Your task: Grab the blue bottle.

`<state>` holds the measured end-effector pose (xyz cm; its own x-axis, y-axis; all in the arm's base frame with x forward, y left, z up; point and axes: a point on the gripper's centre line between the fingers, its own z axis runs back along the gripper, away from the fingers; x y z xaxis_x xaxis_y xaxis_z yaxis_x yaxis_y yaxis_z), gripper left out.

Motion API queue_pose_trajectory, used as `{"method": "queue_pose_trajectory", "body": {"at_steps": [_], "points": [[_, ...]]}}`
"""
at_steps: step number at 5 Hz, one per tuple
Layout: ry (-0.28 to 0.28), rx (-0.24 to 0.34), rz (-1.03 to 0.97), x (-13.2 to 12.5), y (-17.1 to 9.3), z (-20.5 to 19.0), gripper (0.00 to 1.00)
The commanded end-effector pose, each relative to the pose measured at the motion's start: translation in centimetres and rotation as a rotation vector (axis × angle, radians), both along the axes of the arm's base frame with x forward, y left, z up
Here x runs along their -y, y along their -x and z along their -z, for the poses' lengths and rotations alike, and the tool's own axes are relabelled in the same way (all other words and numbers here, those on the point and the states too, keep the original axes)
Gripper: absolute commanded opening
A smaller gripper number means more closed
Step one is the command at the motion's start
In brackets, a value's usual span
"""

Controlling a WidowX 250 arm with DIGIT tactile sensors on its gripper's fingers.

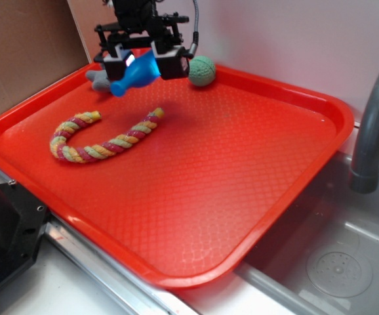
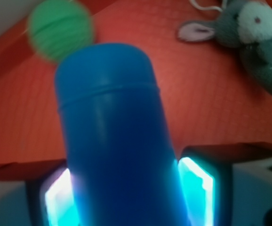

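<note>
Furthest left on the red tray [image 1: 196,216], the multicoloured rope [image 1: 101,138] lies in a loose curve, well apart from the action. Behind it, at the tray's far left corner, the grey plush mouse [image 1: 98,79] rests on the tray; in the wrist view it lies separate from the bottle, so the two are not joined here. Just beside it the claw [image 1: 143,65] is clamped on the blue bottle [image 1: 137,73], pads pressing both sides of its body, the bottle tilted with one end pointing down-left. It appears lifted off the tray, though blur makes that hard to confirm. To the right, the green crocheted ball [image 1: 202,71] sits near the far rim, untouched. The grasp looks achieved.
</note>
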<state>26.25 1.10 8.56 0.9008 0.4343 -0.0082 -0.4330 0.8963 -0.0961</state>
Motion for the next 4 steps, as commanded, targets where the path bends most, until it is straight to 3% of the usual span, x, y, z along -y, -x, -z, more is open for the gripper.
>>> {"method": "queue_pose_trajectory", "body": {"at_steps": [1, 2, 4], "points": [[0.017, 0.13, 0.137, 2.1, 3.6, -8.3, 0.0], [0.021, 0.127, 0.172, 3.1, 7.0, -10.5, 0.0], [0.068, 0.048, 0.122, 2.5, 7.9, -9.8, 0.0]]}}
